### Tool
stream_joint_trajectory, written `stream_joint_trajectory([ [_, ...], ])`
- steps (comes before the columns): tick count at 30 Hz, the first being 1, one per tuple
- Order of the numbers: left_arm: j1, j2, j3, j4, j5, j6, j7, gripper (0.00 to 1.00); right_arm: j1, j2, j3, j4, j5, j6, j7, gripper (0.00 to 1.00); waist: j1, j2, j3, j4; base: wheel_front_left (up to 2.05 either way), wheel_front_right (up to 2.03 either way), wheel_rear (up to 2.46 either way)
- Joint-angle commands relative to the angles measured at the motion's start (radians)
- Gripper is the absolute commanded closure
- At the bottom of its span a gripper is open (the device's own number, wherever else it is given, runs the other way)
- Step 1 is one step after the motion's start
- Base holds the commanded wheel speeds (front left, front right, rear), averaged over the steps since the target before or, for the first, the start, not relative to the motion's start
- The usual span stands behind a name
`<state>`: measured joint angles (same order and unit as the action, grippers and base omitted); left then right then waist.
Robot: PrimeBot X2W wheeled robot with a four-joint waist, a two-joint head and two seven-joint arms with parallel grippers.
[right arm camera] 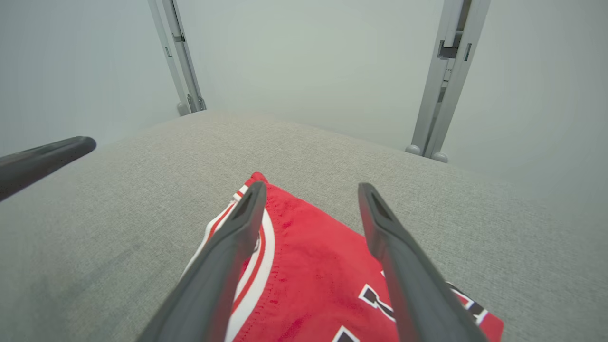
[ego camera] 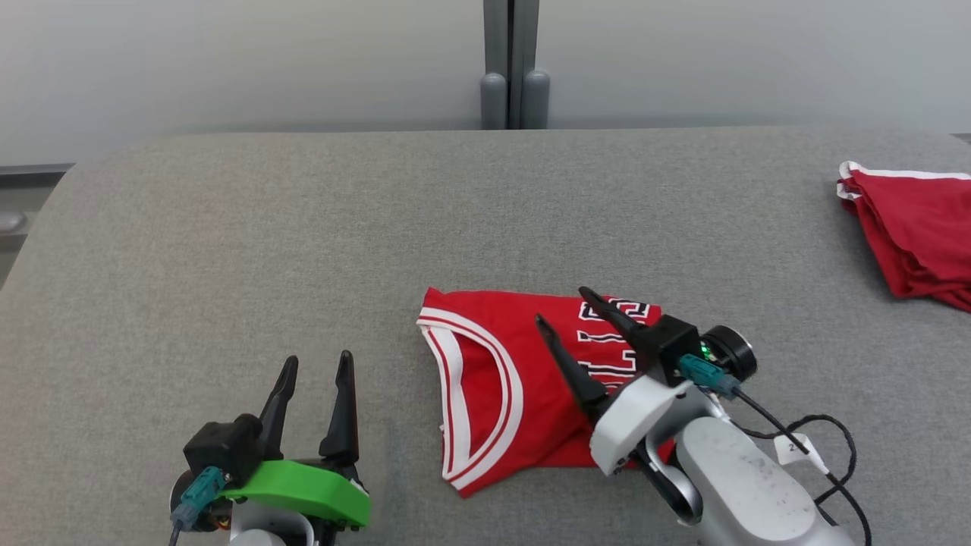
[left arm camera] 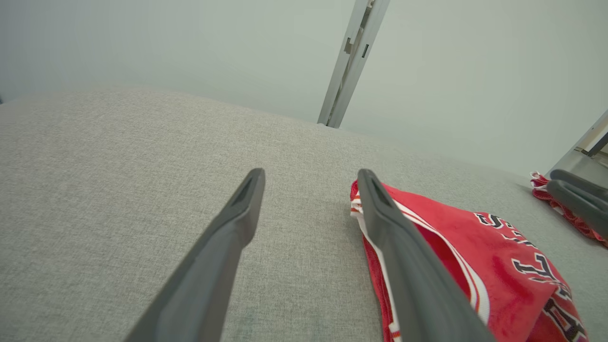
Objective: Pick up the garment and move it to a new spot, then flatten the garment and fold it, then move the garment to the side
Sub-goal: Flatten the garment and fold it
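The garment [ego camera: 501, 379] is a red jersey folded into a compact rectangle on the grey padded surface [ego camera: 303, 227], with white-and-red striped trim at its left and dark white-outlined lettering at its right. My right gripper [ego camera: 562, 305] hovers over the garment's right half, open, with nothing between its fingers. In the right wrist view the garment [right arm camera: 313, 266] lies under the open right gripper [right arm camera: 311, 190]. My left gripper [ego camera: 317, 362] stands open at the lower left, apart from the garment. In the left wrist view the left gripper [left arm camera: 311, 175] is open beside the garment [left arm camera: 479, 256].
A second red cloth with white trim [ego camera: 914, 235] lies at the far right edge of the surface. A grey post [ego camera: 514, 68] stands behind the surface against the pale wall. Bare grey surface stretches to the left and back.
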<state>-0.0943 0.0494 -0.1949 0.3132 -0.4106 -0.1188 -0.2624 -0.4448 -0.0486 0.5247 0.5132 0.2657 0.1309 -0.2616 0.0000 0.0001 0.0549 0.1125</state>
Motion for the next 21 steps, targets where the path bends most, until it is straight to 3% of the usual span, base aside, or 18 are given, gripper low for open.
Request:
stream_joint_trajectory([
  [1, -0.007, 0.003, 0.002, -0.004, 0.013, -0.003, -0.003, 0.00, 0.034, -0.004, -0.044, -0.015, -0.027, -0.001, -0.004, 0.00, 0.0000, -0.0001, -0.030, -0.035, 0.00, 0.00, 0.00],
  [11, 0.067, 0.003, 0.048, -0.053, 0.020, 0.005, -0.003, 0.00, 0.196, -0.004, -0.327, -0.126, -0.113, -0.001, -0.004, 0.00, 0.0000, -0.0001, -0.058, -0.085, 0.00, 0.00, 0.00],
  [21, 0.148, 0.003, 0.073, -0.095, 0.018, 0.017, -0.002, 0.00, 0.322, -0.004, -0.475, -0.179, -0.073, -0.001, -0.004, 0.00, 0.0000, -0.0001, -0.062, -0.093, 0.00, 0.00, 0.00],
])
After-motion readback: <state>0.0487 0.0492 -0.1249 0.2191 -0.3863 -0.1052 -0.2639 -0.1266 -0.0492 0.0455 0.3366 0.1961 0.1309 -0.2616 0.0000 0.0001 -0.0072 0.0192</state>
